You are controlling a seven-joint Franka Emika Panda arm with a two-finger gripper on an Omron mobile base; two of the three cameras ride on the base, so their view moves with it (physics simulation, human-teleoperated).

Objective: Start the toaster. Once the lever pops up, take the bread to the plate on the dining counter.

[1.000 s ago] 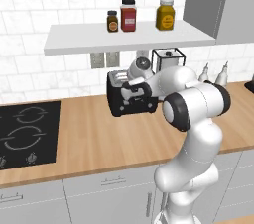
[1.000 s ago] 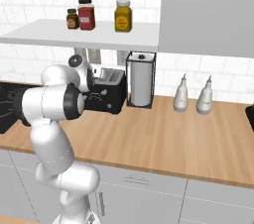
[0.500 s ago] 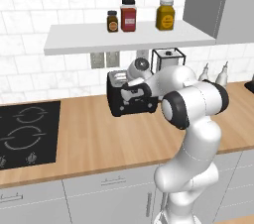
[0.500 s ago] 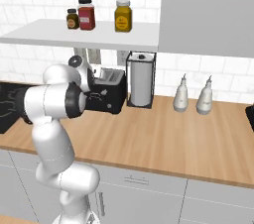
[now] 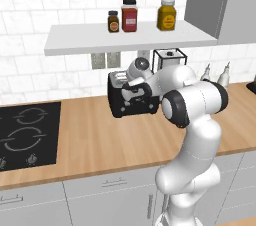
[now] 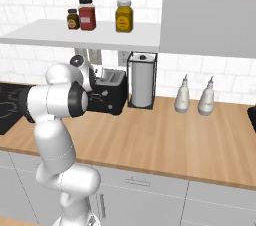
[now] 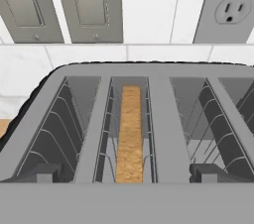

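The black toaster [image 5: 120, 108] with its silvery top stands on the wood wall counter against the tiled wall, also visible from the right [image 6: 115, 101]. My gripper [image 5: 136, 91] hovers just above its top, open, with the fingers spread wide. In the hand view the fingertips [image 7: 49, 172] straddle the toaster [image 7: 167, 119] slots. The bread [image 7: 130, 134], a thin golden-brown slice seen edge-on, sits down in the slot between them, untouched. The plate and the dining counter are out of view.
A wire-framed paper-towel holder [image 6: 142, 80] stands right beside the toaster. Two pale bottles [image 6: 182, 95] are further right. A black hob [image 5: 25, 135] lies to the left. A shelf [image 5: 130, 37] with three jars hangs low above the toaster. Wall outlets [image 7: 230, 5] sit behind.
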